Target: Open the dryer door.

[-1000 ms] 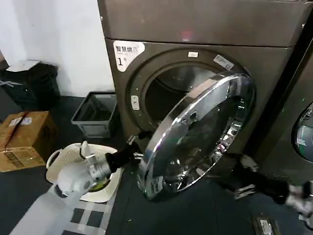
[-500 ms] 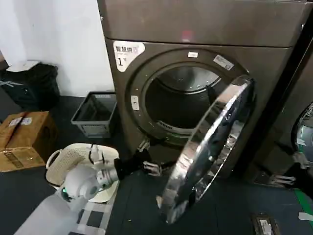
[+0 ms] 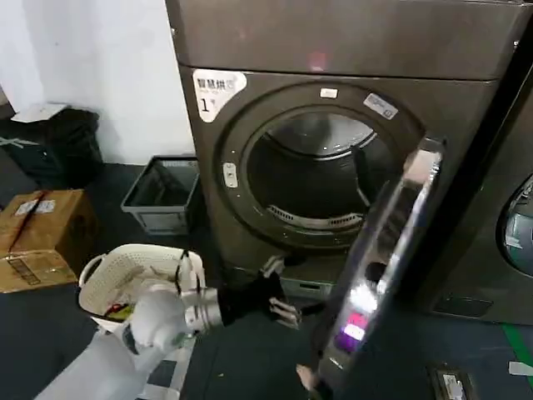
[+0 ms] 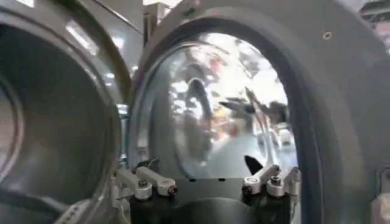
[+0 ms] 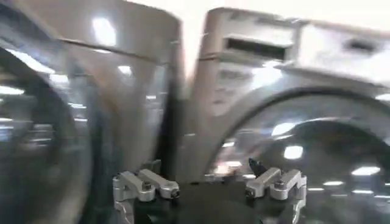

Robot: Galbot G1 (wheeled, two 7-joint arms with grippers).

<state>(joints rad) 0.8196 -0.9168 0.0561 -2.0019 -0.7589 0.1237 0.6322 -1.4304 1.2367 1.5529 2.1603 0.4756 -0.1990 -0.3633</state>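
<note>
The dryer (image 3: 466,108), bronze-grey with a white "1" sticker (image 3: 218,87), shows its round opening and steel drum (image 3: 312,167). The dryer door (image 3: 391,250) stands swung out to the right, edge-on to the head view, chrome rim catching light. My left gripper (image 3: 281,292) is low in front of the dryer, just left of the door's lower edge, open and holding nothing. In the left wrist view the left gripper (image 4: 204,169) faces the door's grey inner face and glass (image 4: 225,91). My right gripper (image 5: 204,170) is open and empty, pointing at the machine fronts.
A neighbouring dark machine (image 3: 508,225) stands right of the dryer. On the floor to the left are a grey crate (image 3: 162,193), a white laundry basket (image 3: 125,271), a cardboard box (image 3: 42,237) and a black bag (image 3: 58,142).
The door has swung from half open to wide open, now edge-on at the right. My left gripper moved right along the dryer's lower front. The right arm left the head view.
</note>
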